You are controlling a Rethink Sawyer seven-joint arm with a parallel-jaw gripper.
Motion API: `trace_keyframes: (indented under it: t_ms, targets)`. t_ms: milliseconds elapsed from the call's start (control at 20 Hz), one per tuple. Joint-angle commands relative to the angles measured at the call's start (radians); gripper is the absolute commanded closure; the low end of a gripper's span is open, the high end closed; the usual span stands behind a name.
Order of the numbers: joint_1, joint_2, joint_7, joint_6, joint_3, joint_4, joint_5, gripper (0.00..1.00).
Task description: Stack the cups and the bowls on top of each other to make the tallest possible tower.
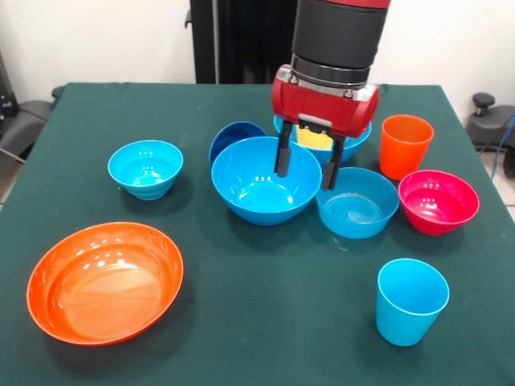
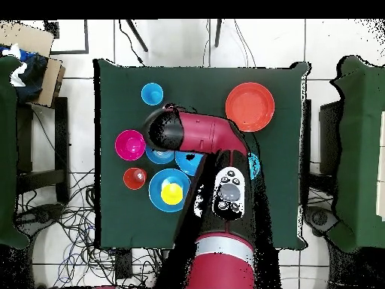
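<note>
My gripper (image 1: 307,163) is open and hangs high over the table, on the front camera's side of a large blue bowl (image 1: 261,186). Both fingers are outside that bowl, which stands next to the medium light blue bowl (image 1: 356,207). Behind the gripper, the yellow cup (image 1: 315,138) stands in a second large blue bowl (image 1: 360,141); from overhead the yellow cup (image 2: 171,193) sits inside its bowl (image 2: 156,188). A small dark blue bowl (image 1: 236,133) leans behind the first large bowl. The orange cup (image 1: 405,145), magenta bowl (image 1: 438,201), light blue cup (image 1: 410,299), cyan bowl (image 1: 146,167) and wide orange bowl (image 1: 105,281) stand apart.
In the overhead view the arm (image 2: 197,135) covers the gripper and the middle bowls. There the orange bowl (image 2: 250,107), light blue cup (image 2: 152,94), magenta bowl (image 2: 130,144) and orange cup (image 2: 134,178) show around the arm. The green table (image 1: 265,338) ends near the front.
</note>
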Motion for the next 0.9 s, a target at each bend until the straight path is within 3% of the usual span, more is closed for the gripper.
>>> trace_keyframes:
  t_ms: [50, 550, 900]
  targets:
    - [0.014, 0.041, 0.129, 0.034, 0.026, -0.034, 0.021, 0.0]
    - [0.032, 0.066, 0.14, 0.021, 0.005, -0.055, 0.035, 0.0]
    - [0.049, 0.132, 0.164, -0.013, -0.035, -0.103, 0.052, 0.0]
